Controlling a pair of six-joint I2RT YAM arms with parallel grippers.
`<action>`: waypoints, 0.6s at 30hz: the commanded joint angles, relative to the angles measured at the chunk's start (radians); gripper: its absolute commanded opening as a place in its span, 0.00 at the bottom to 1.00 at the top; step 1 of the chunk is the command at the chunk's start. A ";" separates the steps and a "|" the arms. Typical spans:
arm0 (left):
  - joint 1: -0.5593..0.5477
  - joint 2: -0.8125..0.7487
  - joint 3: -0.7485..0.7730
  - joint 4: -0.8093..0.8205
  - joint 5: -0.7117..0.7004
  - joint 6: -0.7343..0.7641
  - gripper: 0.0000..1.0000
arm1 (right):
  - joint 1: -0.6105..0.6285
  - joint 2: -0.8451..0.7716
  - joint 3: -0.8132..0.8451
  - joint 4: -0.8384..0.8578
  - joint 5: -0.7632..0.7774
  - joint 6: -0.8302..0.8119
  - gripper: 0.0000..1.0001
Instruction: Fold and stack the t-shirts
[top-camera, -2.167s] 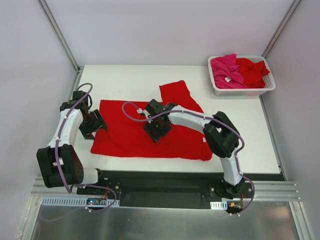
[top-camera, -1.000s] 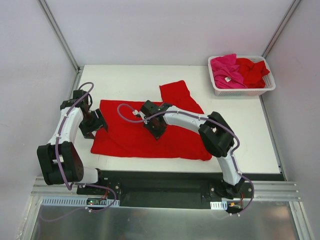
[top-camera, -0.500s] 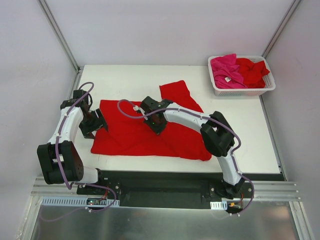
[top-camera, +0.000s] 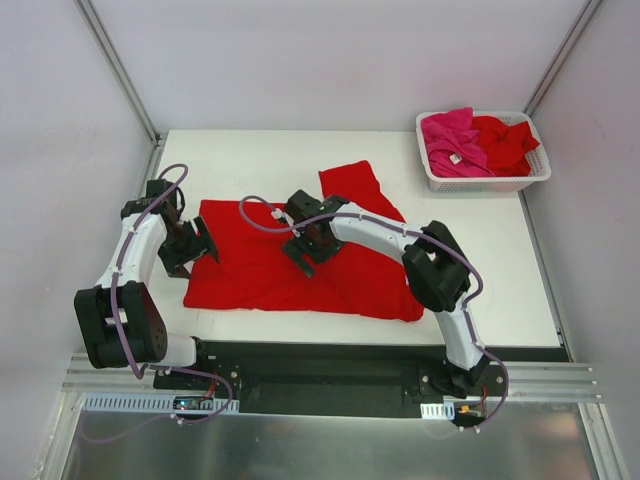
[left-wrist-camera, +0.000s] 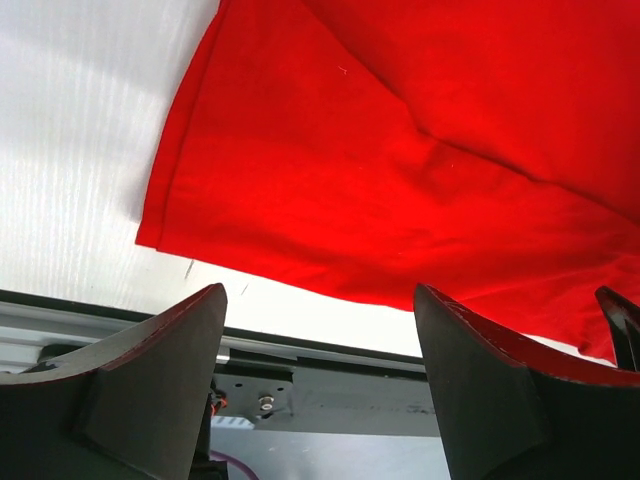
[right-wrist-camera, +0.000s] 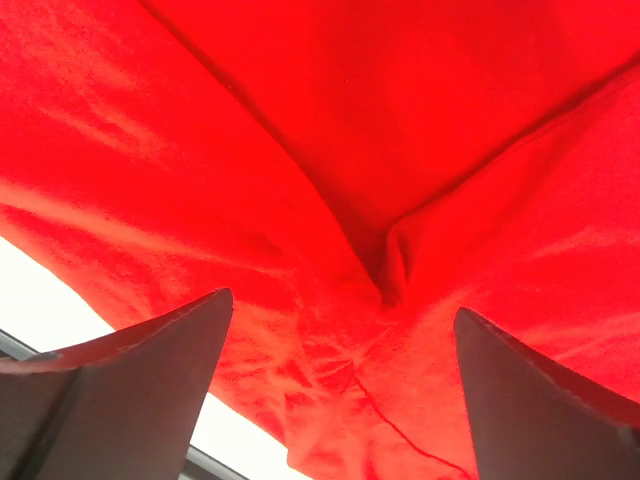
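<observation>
A bright red t-shirt (top-camera: 265, 275) lies spread on the white table (top-camera: 250, 160), with one sleeve (top-camera: 352, 188) pointing to the far side. My left gripper (top-camera: 195, 243) hovers at its left edge, open, with nothing between its fingers; in the left wrist view the gripper (left-wrist-camera: 318, 300) sits above the shirt's near left corner (left-wrist-camera: 300, 180). My right gripper (top-camera: 313, 245) is over the shirt's middle, open. In the right wrist view it (right-wrist-camera: 342, 305) stands just above a creased fold (right-wrist-camera: 395, 265) in the red cloth. A magenta-pink t-shirt (top-camera: 450, 135) and another red t-shirt (top-camera: 505, 140) lie in the basket.
The white slotted basket (top-camera: 485, 185) stands at the table's far right corner. The black mounting rail (top-camera: 330, 365) runs along the near edge, close to the shirt's hem. Grey walls enclose the table on the left, back and right.
My right gripper has gone from shut to open over the shirt's middle and shifted slightly. The left gripper has spread a little wider; its arm has hardly moved.
</observation>
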 joint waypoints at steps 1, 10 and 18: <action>0.011 -0.003 0.030 -0.026 0.023 0.010 0.77 | 0.000 -0.065 0.027 -0.006 0.014 0.006 0.96; 0.001 0.064 0.053 -0.009 -0.043 0.022 0.80 | 0.000 -0.072 0.059 0.063 -0.060 0.040 0.96; -0.102 0.273 0.185 0.029 -0.078 0.024 0.81 | -0.020 -0.096 0.044 -0.012 0.069 0.058 0.96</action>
